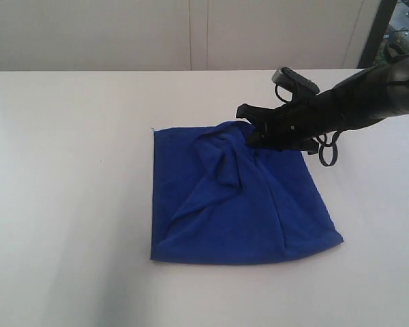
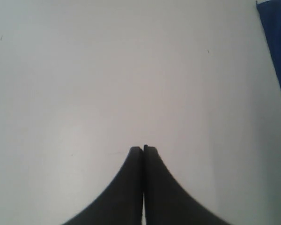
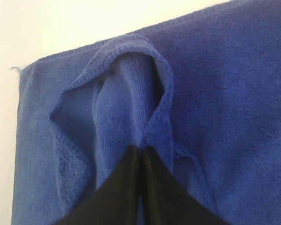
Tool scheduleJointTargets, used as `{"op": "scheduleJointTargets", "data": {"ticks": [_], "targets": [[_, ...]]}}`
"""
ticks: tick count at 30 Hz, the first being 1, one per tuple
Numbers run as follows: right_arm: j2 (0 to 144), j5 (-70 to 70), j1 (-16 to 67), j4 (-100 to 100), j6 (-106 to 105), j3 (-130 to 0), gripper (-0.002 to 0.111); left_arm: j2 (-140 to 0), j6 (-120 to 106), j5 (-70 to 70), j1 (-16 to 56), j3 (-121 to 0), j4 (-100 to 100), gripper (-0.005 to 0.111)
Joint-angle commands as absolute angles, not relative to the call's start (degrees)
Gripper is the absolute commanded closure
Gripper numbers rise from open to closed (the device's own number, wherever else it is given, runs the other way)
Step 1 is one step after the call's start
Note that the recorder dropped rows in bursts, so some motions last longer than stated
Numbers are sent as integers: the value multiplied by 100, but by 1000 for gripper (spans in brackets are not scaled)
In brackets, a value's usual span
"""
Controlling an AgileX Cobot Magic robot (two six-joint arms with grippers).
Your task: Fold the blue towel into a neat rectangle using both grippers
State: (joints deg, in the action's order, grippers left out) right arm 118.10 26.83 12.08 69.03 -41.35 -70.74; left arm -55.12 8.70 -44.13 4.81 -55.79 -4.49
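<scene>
The blue towel (image 1: pixel 238 204) lies roughly square on the white table (image 1: pixel 68 170), with a raised ridge of cloth running up to its far edge. My right gripper (image 1: pixel 251 131) sits at that far edge, reaching in from the right. In the right wrist view its fingers (image 3: pixel 142 148) are shut on a lifted fold of the towel's (image 3: pixel 234 93) hemmed edge. A loose thread (image 3: pixel 14 69) shows at one corner. My left gripper (image 2: pixel 144 148) is shut and empty over bare table, with only the towel's edge (image 2: pixel 278 47) at the side of its view. The left arm is outside the exterior view.
A pale wall panel (image 1: pixel 191 34) runs behind the table's far edge. A dark post (image 1: pixel 380 30) stands at the back right, behind the right arm (image 1: pixel 368 95).
</scene>
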Motion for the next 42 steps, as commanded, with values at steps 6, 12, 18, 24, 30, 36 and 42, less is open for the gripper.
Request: {"op": "scheduleJointTargets", "data": {"ticks": [6,12,18,24,30,36,42], "targets": [[11598,2746,1191,6608,-4136,-7170,108,-5469,903,-4446,474,-5580,-447,107],[11588,3129,1191,5774,-3370,-7538,108,-5469,903,-4446,474,-5580,-447,107],[11588,3652,1191,5411,-3022,-7656,108,-5469,903,-4239,474,-5580,-456,107],[11588,4283,1202,5411,-3138,-7817,108,-5469,903,-4141,474,-5580,-456,107],[11588,4355,1202,5411,-3164,-7818,108,-5586,698,-3736,474,-5580,337,107],[11588,4317,1202,5411,-3163,-7818,108,-6471,-1407,-3641,668,-5580,2504,107],[11588,4328,1202,5411,-3084,-7818,108,-7741,-1528,-2864,1731,-5755,2177,107]]}}
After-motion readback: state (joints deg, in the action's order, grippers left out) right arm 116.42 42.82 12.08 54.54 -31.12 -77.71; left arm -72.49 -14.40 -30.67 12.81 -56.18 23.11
